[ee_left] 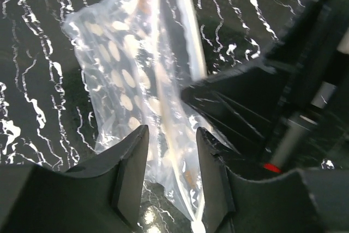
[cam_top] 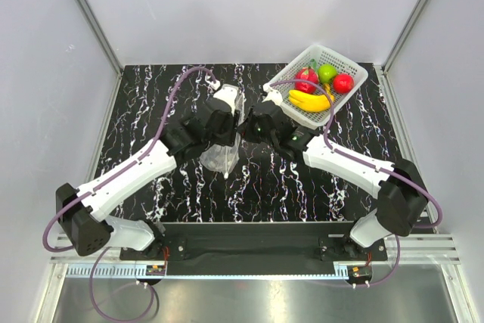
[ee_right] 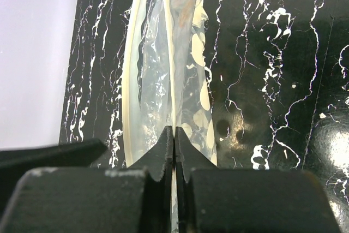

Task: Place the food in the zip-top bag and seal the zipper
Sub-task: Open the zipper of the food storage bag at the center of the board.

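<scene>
Pinching one zip-top bag [ee_right: 163,53] lip in clenched right gripper [ee_right: 174,132], straddling film with released left gripper [ee_left: 171,140]; close on opposite layer only, spread gently.

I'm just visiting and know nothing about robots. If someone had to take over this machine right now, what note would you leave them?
Left hand: open, one finger on each side of the dotted bag, not pinching it.
Right hand: shut on the bag's rim.
Food: banana, green fruit, red fruit and green-topped red fruit all lie in the white basket, back right.
Done: bag gripped between the arms; its zipper is apart and the bag looks empty.
Left: load all four pieces, then press the zipper shut.
</scene>
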Robot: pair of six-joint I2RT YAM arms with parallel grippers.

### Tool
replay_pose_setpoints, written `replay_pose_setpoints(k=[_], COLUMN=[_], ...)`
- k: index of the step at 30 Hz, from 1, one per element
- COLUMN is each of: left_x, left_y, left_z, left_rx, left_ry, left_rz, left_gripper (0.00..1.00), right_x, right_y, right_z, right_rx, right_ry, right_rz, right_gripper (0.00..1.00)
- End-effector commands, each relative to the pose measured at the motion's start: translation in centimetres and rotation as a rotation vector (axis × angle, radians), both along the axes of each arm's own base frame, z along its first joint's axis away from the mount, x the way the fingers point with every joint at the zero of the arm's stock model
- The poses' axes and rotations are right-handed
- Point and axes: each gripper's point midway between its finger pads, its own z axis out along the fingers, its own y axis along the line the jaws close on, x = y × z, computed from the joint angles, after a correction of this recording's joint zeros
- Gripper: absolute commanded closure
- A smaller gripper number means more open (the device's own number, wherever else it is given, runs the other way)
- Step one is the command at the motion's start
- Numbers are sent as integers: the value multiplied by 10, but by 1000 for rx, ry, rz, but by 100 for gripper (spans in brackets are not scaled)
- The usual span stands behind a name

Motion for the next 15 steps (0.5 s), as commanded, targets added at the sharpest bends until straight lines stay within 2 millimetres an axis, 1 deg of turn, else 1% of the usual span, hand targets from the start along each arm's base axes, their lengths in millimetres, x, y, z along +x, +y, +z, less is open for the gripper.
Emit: replay_pose_setpoints(k=[1, 4, 7, 14, 15], left_x=[9, 10, 11, 13, 13], left_y=[-2, -6, -14, -32, -33], left_z=[21, 18, 14, 11, 11], left_rx=[-69, -90, -107, -147, -148], left_ry=[-26, -9, 12, 47, 50], left_rz=[6, -14, -43, -95, -99], left_gripper=[54, 54, 58, 70, 74], right_x=[-4, -5, -5, -5, -5], right_y=[4, 4, 3, 3, 3], right_z=[28, 29, 29, 30, 30], right_rx=[55, 55, 55, 54, 54], right_ry=[-63, -64, -66, -69, -67], right_rz=[24, 30, 27, 28, 26], right_gripper=[100, 100, 100, 100, 100])
